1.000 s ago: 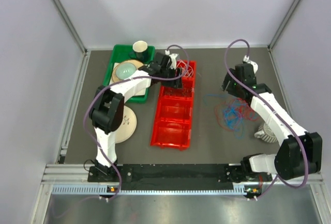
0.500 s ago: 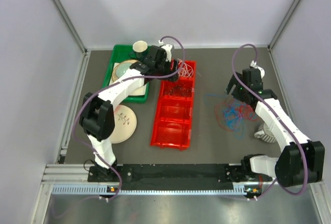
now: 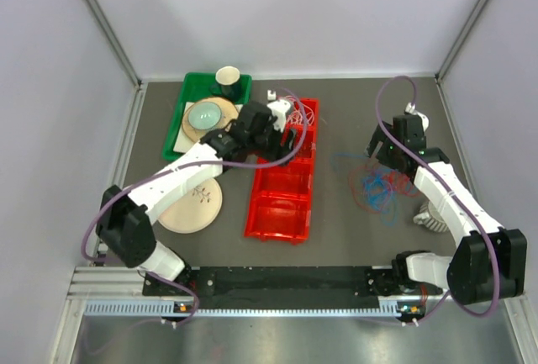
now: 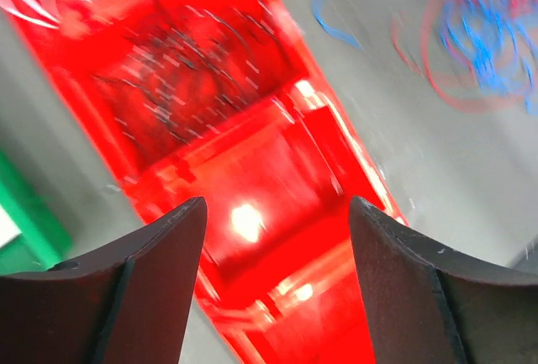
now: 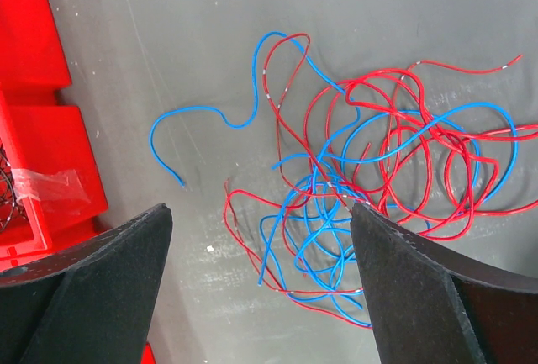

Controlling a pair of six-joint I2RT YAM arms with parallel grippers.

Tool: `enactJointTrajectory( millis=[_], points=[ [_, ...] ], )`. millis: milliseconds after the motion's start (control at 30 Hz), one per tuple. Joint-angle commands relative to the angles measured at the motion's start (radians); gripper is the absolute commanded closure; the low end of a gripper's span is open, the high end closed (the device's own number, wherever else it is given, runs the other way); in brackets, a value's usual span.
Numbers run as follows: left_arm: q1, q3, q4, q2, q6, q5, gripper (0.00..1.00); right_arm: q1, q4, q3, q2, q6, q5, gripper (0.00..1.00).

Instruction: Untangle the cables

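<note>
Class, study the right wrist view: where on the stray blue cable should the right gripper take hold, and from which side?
Grip the blue cable on its free tail, the single curve clear of the red-and-blue tangle. Come straight down with the right gripper astride it: there it lies flat on the table, crossed by nothing.
</note>
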Motion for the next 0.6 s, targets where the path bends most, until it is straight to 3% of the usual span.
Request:
enactJointTrajectory(
  millis=[0,333,433,567],
  points=[
    [-0.099,-0.086,-0.006,-0.058,0.032,-0.026,0.27,-0.013,0.025,-0.002,-0.032,-0.011,0.004,0.14],
    [-0.251,-0.090,0.123,0.091,-0.347,-0.160,0.32,-0.012,0.024,0.009,-0.021,-0.011,-0.011,0.14],
    [-0.290,-0.065,0.158,0.171,-0.396,-0.227,0.32,-0.012,0.025,0.005,-0.027,-0.013,-0.011,0.14],
    [-0.296,-0.025,0.224,0.258,-0.430,-0.214,0.32,-0.012,0.024,-0.005,-0.033,-0.013,-0.002,0.14]
  ],
)
